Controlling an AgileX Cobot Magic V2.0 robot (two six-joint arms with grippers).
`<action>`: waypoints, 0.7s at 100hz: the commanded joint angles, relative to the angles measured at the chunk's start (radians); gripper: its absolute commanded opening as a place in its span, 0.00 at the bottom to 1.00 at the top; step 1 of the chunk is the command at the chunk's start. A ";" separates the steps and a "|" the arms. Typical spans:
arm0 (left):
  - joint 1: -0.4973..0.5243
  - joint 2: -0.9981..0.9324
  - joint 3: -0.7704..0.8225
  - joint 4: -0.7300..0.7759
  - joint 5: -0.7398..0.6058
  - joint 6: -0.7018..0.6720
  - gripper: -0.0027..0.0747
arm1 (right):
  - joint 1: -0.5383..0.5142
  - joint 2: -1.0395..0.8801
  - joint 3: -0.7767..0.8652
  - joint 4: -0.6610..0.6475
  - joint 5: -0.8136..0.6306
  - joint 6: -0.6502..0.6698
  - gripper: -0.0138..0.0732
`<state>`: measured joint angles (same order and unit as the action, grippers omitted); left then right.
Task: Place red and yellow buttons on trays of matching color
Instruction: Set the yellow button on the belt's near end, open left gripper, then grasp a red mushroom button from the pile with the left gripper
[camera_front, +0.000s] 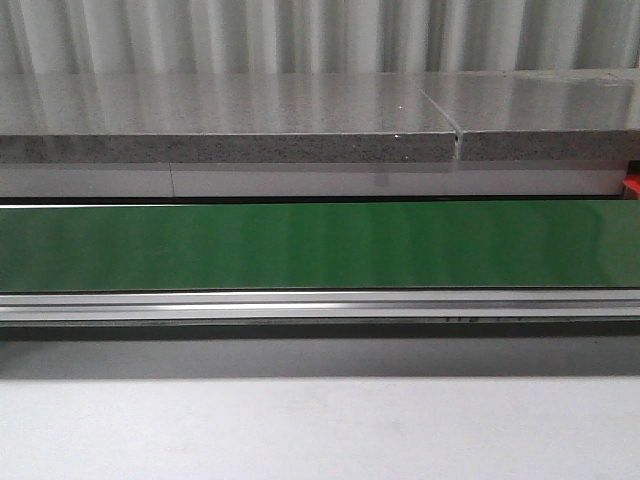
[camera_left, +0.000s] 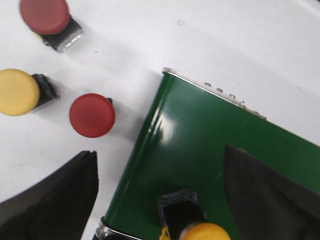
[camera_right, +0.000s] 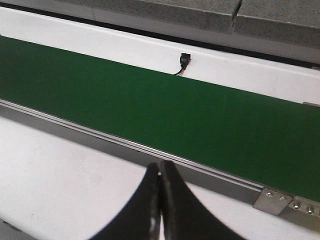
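Stretched across the front view: one long green conveyor belt (camera_front: 320, 245), glossy, edged by a silver rail (camera_front: 320, 305), with a speckled grey ledge (camera_front: 220, 125) behind and the white tabletop (camera_front: 320, 430) in front. No trays seen in any view.

Seen from the left wrist: one end of the green belt (camera_left: 200, 145), capped with a metal strip (camera_left: 215, 90). Counted four buttons in all, two red and two yellow, each a smooth round cap on a dark, metal-edged base. Lay on the white tabletop beside the belt end: one red button (camera_left: 45, 15), one yellow button (camera_left: 17, 91) and a second red button (camera_left: 92, 115), close together but apart. Rested on the belt itself: the second yellow button (camera_left: 202, 232), cut off by the frame edge.

Left fingers (camera_left: 50, 200) spread wide, holding nothing, straddling the belt corner. Right fingers (camera_right: 160, 200) pressed together, tips touching, nothing between them, above the tabletop near the rail.
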<state>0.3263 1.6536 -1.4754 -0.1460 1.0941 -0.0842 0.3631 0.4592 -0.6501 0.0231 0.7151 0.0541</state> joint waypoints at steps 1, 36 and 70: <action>0.049 -0.020 -0.053 -0.013 -0.019 -0.038 0.70 | 0.000 0.003 -0.026 0.004 -0.065 -0.013 0.04; 0.141 0.164 -0.204 -0.011 0.015 -0.002 0.70 | 0.000 0.003 -0.026 0.004 -0.065 -0.013 0.04; 0.141 0.359 -0.354 0.006 -0.017 0.000 0.70 | 0.000 0.003 -0.026 0.004 -0.065 -0.013 0.04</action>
<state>0.4651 2.0369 -1.7768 -0.1298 1.1171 -0.0845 0.3631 0.4592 -0.6501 0.0231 0.7151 0.0541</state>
